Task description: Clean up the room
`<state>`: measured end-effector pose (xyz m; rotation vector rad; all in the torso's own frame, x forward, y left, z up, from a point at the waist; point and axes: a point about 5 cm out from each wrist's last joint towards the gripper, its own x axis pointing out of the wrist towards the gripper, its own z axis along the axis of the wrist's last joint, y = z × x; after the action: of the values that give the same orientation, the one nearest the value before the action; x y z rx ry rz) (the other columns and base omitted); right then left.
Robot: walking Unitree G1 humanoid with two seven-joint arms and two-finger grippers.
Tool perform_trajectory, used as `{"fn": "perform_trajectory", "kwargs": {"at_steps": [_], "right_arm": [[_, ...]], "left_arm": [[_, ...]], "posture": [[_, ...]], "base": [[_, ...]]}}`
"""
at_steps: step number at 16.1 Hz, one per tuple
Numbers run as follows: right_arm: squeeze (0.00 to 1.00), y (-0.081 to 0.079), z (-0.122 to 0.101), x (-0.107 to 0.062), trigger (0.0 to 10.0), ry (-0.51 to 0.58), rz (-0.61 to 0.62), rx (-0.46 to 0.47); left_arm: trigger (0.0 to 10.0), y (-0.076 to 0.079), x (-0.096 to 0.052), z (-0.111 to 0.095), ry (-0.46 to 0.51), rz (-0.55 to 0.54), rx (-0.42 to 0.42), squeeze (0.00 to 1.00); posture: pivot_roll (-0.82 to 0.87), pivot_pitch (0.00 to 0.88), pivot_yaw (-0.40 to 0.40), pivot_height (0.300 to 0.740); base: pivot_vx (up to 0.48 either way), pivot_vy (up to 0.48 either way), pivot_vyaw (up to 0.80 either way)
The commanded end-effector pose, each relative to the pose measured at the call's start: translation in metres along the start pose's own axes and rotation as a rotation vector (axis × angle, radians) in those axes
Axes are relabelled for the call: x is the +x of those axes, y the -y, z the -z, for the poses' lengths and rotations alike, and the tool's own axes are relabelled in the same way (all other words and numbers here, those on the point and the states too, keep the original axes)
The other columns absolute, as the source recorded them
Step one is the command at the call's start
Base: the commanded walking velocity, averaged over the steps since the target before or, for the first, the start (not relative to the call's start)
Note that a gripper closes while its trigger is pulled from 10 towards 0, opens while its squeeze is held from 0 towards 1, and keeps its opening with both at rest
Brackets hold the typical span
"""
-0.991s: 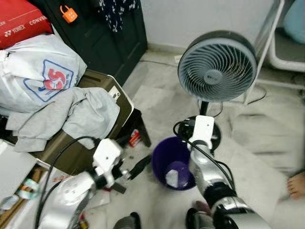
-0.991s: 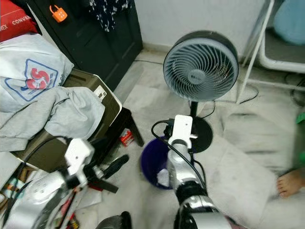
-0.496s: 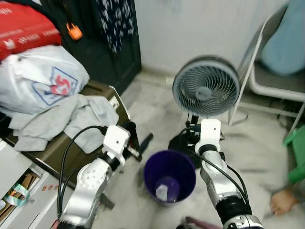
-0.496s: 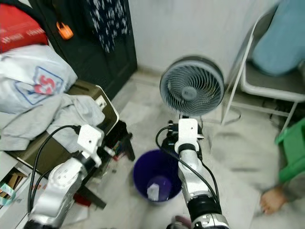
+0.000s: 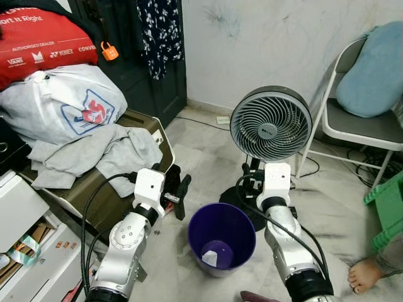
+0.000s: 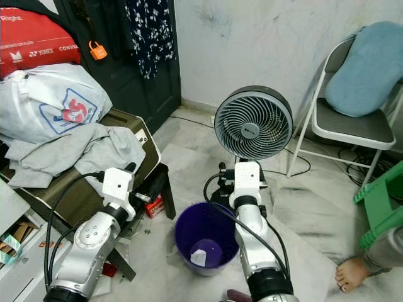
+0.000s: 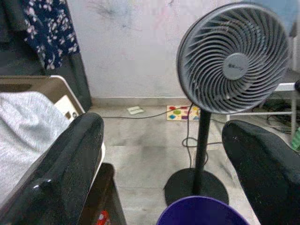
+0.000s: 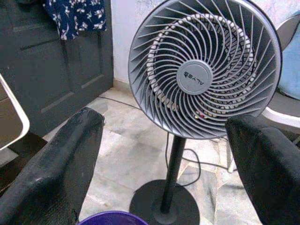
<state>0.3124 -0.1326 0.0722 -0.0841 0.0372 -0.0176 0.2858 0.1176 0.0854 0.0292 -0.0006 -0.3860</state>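
While both hands gape empty, purple bin [image 5: 221, 244] holds a white scrap [image 5: 208, 258].

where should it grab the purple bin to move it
Probably the purple bin by its rim, from above: it stands upright and open-topped between the open left gripper and right gripper, so one finger could go inside the thin wall, one outside.
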Motion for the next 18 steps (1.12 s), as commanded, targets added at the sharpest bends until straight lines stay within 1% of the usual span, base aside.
{"fn": "perform_trajectory", "kwargs": {"at_steps": [1, 3, 6, 8, 12, 13, 14, 15, 16, 17, 18], "right_arm": [[1.00, 0.001, -0.008, 0.001, 10.0, 0.039, 0.014, 0.002], [1.00, 0.002, -0.011, 0.001, 10.0, 0.061, 0.014, -0.009], [1.00, -0.002, -0.014, 0.003, 10.0, 0.079, -0.009, -0.020], [1.00, -0.005, -0.016, 0.004, 10.0, 0.087, -0.016, -0.026], [1.00, -0.005, -0.018, 0.004, 10.0, 0.098, -0.004, -0.039], [0.71, -0.005, -0.018, 0.004, 10.0, 0.098, -0.011, -0.086], [0.68, -0.005, -0.017, 0.004, 10.0, 0.096, -0.015, -0.108], [0.69, -0.005, -0.016, 0.004, 10.0, 0.086, -0.012, -0.105], [0.55, -0.006, -0.015, 0.004, 10.0, 0.084, -0.016, -0.101], [0.20, -0.008, -0.016, 0.005, 10.0, 0.087, -0.027, -0.098], [0.00, -0.011, -0.017, 0.005, 10.0, 0.087, -0.042, -0.100]], "left_arm": [[10.0, -0.002, 0.002, -0.002, 0.011, 0.008, -0.007, 0.00], [10.0, 0.000, 0.000, -0.001, 0.015, 0.021, -0.015, 0.00], [10.0, 0.004, 0.000, -0.003, 0.045, 0.048, -0.016, 0.00], [10.0, 0.003, 0.000, -0.004, 0.050, 0.048, -0.014, 0.00], [10.0, 0.002, -0.002, -0.003, 0.046, 0.049, -0.012, 0.00], [10.0, 0.002, -0.002, -0.002, 0.042, 0.043, -0.012, 0.00], [10.0, 0.002, -0.003, -0.002, 0.044, 0.036, -0.010, 0.00], [10.0, -0.001, -0.001, -0.007, 0.069, 0.005, -0.013, 0.00], [10.0, -0.003, 0.001, -0.012, 0.089, -0.023, -0.025, 0.00], [10.0, -0.004, 0.002, -0.014, 0.094, -0.034, -0.021, 0.00], [10.0, -0.007, 0.001, -0.014, 0.100, -0.053, -0.009, 0.00]], "posture": [[-0.03, 0.000, 0.023, 0.740], [-0.03, 0.000, 0.022, 0.740], [-0.02, 0.000, 0.015, 0.740], [-0.02, 0.000, 0.016, 0.740], [-0.02, 0.000, 0.020, 0.740], [-0.02, 0.000, 0.020, 0.740], [-0.03, 0.000, 0.020, 0.740], [-0.03, 0.000, 0.019, 0.740], [-0.02, 0.000, 0.017, 0.740], [-0.02, 0.000, 0.016, 0.740], [-0.02, 0.000, 0.013, 0.740]], "base": [[0.000, 0.000, 0.00], [0.000, 0.000, 0.00], [0.000, 0.000, 0.00], [0.000, 0.000, 0.00], [0.000, 0.000, 0.00], [0.000, 0.000, 0.00], [0.000, 0.000, 0.80], [0.000, 0.000, 0.80], [0.000, 0.000, 0.80], [0.000, 0.000, 0.80], [0.000, 0.000, 0.80]]}}
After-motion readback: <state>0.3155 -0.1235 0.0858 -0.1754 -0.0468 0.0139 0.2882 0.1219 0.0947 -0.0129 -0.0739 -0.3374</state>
